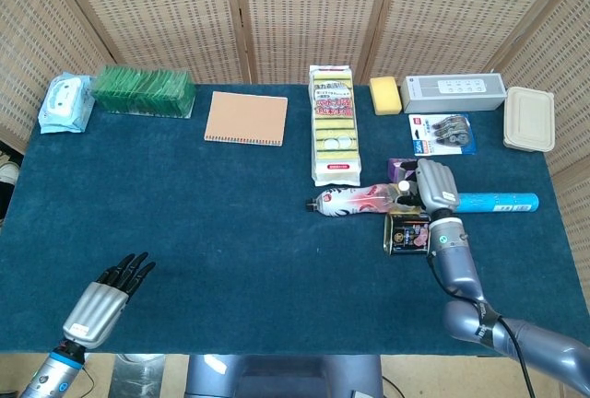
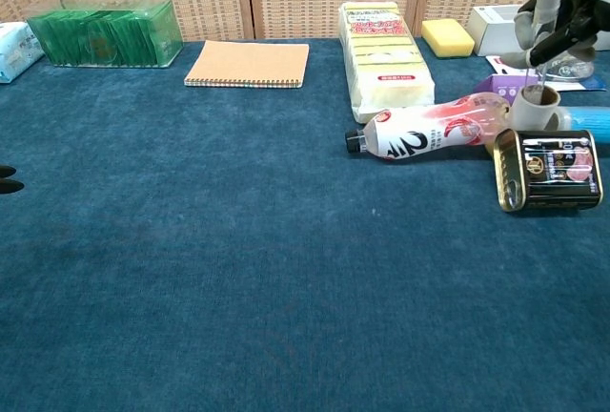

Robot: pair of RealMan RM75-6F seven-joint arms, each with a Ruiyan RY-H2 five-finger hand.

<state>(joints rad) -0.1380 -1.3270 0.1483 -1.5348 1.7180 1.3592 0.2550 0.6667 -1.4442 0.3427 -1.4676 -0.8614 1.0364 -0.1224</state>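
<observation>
At right of centre, the right hand (image 1: 433,186) hovers over a small white cup (image 2: 534,107) beside the tin (image 2: 551,167); its grasp cannot be told. Lower left, the left hand (image 1: 103,304) lies spread, holding nothing.

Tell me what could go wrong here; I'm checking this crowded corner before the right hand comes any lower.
The right hand hovers over a tight cluster: bottle, tin can, small white cup. Its fingers could tip the cup or set the lying bottle rolling. The blue tube beside it might also roll.
</observation>
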